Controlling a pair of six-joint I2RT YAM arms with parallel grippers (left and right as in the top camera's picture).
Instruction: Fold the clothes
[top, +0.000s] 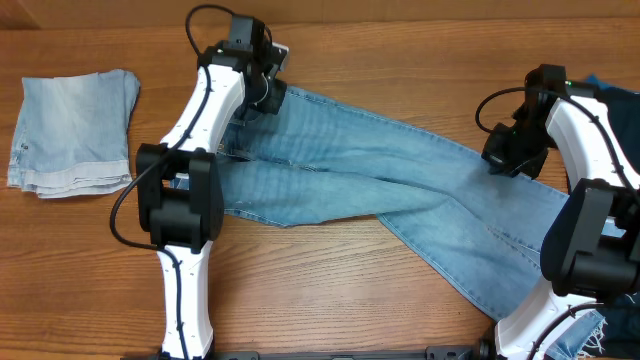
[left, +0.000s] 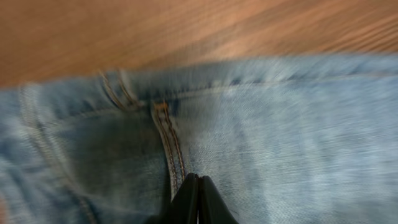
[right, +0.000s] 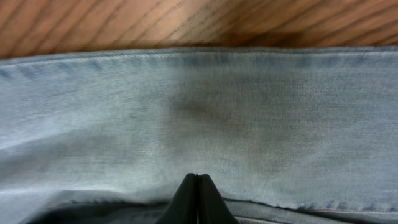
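My left claw (left: 198, 184), closed, sits at the back seam of the long faded light-blue denim jeans (top: 380, 180), which sprawl from eleven to four o'clock on the brown wooden table (top: 330, 300). My right claw (right: 198, 184), also closed, is over a leg at three o'clock.

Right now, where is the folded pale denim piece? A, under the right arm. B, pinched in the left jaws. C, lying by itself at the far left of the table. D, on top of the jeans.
C: in the overhead view the folded pale denim piece lies alone at the far left, well apart from the jeans.
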